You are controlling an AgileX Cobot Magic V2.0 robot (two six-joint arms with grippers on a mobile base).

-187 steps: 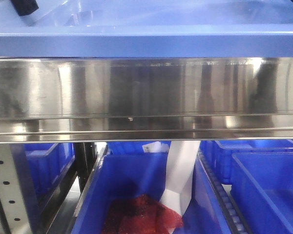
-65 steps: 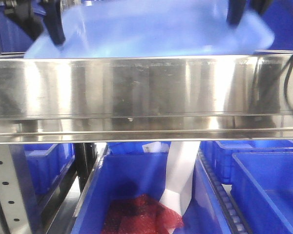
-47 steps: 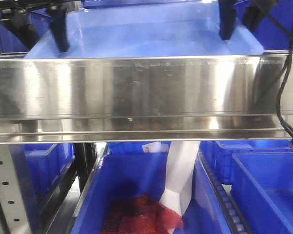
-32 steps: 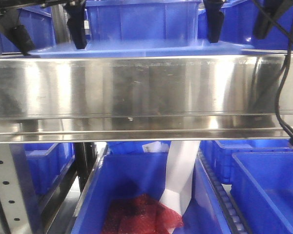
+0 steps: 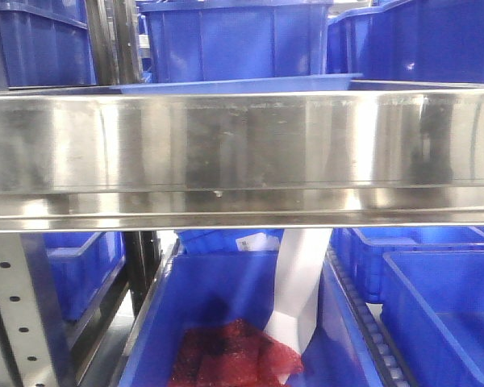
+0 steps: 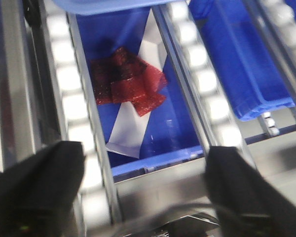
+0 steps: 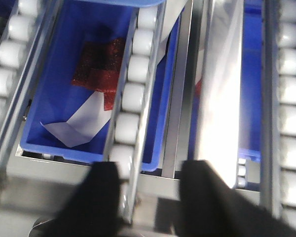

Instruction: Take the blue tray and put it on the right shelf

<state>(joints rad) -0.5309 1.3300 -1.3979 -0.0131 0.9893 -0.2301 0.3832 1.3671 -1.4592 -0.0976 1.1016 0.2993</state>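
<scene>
Bins (image 5: pixel 226 36) behind blue tray (image 5: pixel 242 83)

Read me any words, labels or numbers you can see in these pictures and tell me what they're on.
No text can be read.
White label on a blue bin behind the white paper strip: dark marks, too small and blurred to read.
White paper in the bin with the red mesh: looks blank.
Steel shelf rail: no visible markings.
</scene>
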